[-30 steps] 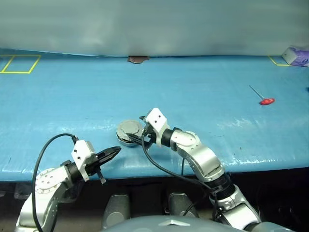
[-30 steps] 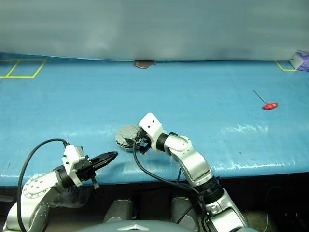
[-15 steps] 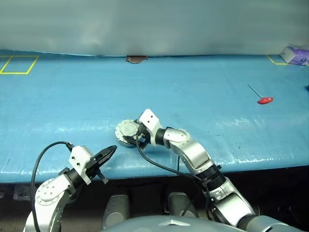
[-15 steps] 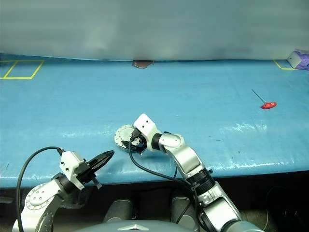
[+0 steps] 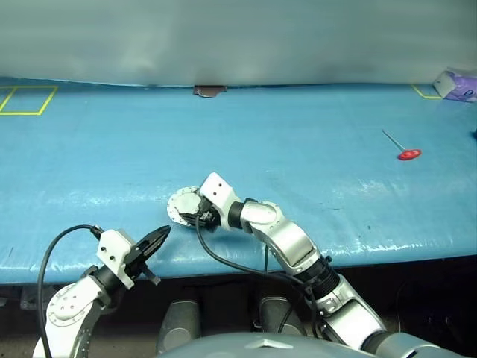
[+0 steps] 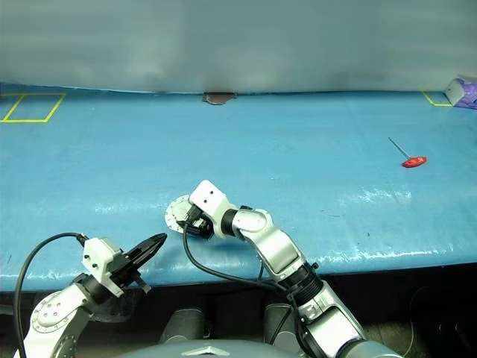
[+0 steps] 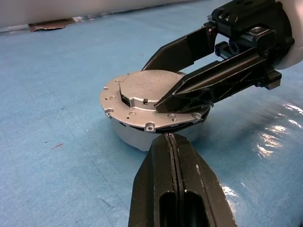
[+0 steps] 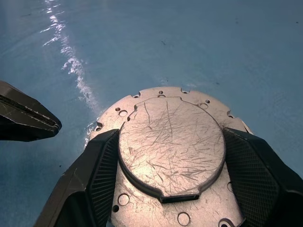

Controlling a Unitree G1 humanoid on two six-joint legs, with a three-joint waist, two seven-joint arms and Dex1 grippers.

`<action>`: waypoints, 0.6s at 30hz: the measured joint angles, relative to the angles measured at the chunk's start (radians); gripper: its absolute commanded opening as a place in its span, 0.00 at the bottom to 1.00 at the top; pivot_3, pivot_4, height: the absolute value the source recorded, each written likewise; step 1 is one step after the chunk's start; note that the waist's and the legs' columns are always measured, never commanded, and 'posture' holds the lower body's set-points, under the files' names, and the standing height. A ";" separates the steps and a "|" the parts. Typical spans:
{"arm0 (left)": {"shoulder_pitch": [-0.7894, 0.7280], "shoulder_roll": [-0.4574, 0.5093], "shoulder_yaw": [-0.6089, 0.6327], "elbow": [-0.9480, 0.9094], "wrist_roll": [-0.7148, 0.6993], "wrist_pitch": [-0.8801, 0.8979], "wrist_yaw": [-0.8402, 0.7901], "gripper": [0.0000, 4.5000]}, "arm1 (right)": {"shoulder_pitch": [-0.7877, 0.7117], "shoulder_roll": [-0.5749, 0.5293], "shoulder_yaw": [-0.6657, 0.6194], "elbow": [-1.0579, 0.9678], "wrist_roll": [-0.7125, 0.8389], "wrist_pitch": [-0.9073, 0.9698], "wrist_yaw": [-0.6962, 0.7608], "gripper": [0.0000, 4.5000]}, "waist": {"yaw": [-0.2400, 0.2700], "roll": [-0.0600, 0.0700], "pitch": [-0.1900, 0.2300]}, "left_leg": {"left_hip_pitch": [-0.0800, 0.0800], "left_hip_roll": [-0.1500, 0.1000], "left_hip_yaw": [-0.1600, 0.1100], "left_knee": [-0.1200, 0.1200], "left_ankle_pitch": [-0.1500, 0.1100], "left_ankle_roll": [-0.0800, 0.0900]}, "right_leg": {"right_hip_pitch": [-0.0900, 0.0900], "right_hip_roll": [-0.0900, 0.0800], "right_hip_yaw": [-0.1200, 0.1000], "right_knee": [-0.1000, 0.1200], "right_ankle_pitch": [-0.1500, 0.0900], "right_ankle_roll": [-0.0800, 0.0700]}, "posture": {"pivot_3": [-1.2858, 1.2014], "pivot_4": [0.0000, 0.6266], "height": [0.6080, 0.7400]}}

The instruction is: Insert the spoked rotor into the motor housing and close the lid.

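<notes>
Head view: on the blue bench (image 5: pixel 313 142), the right claw (image 5: pixel 195 216) reaches a round silver assembly, apparently the motor housing (image 5: pixel 182 205) with its lid on.

Left wrist view: the left claw (image 7: pixel 173 142), pressed together, points at the housing's rim.

Right wrist view: the right claw's fingers (image 8: pixel 94 177) flank the lid (image 8: pixel 171 151), pinching its raised centre.

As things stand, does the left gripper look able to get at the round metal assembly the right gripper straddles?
Probably yes. The left gripper, shut, sits just short of the metal assembly with bare mat between; the right gripper covers only its two flanks.
</notes>
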 measured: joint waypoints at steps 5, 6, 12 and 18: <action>0.002 0.000 0.001 0.005 -0.001 -0.002 -0.004 0.00 | -0.009 -0.028 0.001 0.006 -0.004 -0.013 0.031 0.68 | 0.000 0.000 0.000 | 0.000 0.000 0.000 0.000 0.000 0.000 | 0.000 0.000 0.000 -0.001 0.000 0.000 | 0.52 0.24 1.00; 0.001 0.001 0.001 0.007 -0.001 -0.003 -0.006 0.00 | -0.015 -0.034 0.001 0.010 -0.004 -0.019 0.040 0.68 | 0.000 0.000 0.000 | 0.000 0.000 0.000 0.000 0.000 0.000 | 0.000 0.000 0.000 -0.001 0.000 0.000 | 0.52 0.24 1.00; -0.001 0.001 0.001 0.036 -0.006 -0.005 -0.022 0.00 | -0.074 -0.052 -0.001 0.063 -0.001 -0.030 0.097 0.68 | 0.000 0.000 0.000 | 0.000 0.000 0.000 0.000 0.000 0.000 | 0.000 0.000 0.000 -0.001 0.000 0.000 | 0.52 0.24 1.00; -0.006 0.002 0.001 0.041 -0.021 -0.005 -0.035 0.00 | -0.090 -0.059 -0.006 0.101 -0.001 -0.060 0.130 0.68 | 0.000 0.000 0.000 | 0.000 0.000 0.000 0.000 0.000 0.000 | 0.000 0.000 -0.001 -0.001 0.000 0.000 | 0.52 0.24 1.00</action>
